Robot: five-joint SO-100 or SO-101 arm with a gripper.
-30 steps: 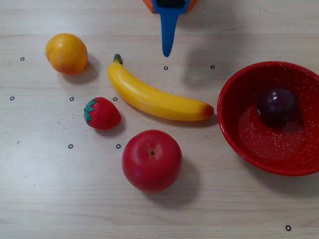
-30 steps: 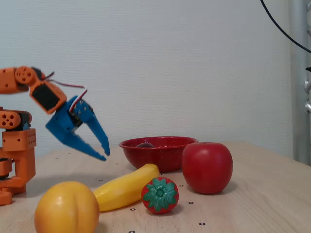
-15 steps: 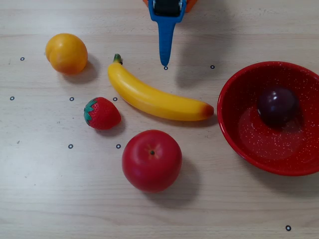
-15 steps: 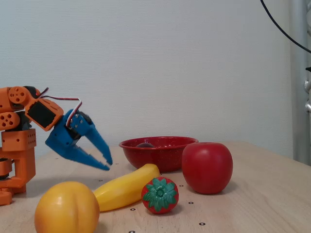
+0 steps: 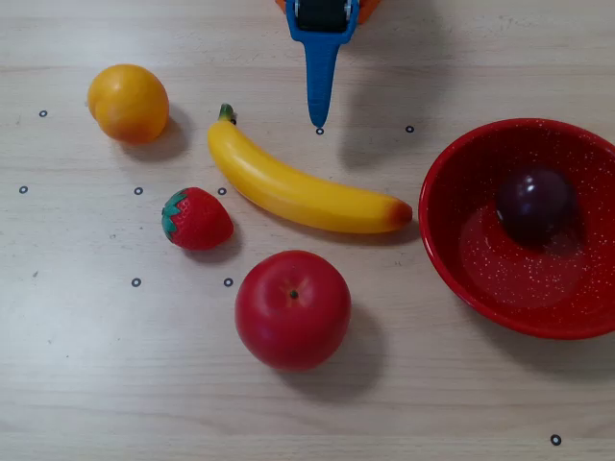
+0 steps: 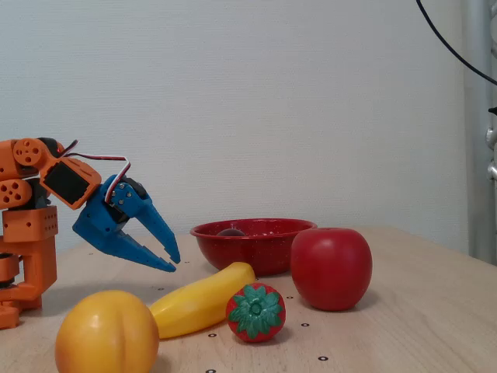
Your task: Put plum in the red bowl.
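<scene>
Dark purple plum [image 5: 534, 204] resting inside red bowl [image 5: 480, 279], at right of bench [image 5: 96, 365] in overhead view. Blue tool [image 6: 172, 261] empty, fingers slightly parted, hovering above bench, well apart from bowl, near banana [image 5: 298, 187] stem.

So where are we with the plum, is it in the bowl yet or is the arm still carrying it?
Done, by the look of it: the plum lies inside the red bowl, toward its far side in the overhead view. Nothing is in hand: the gripper hangs empty near the arm's base with its jaws slightly apart, above the table and clear of the banana. Nothing appears left.
</scene>
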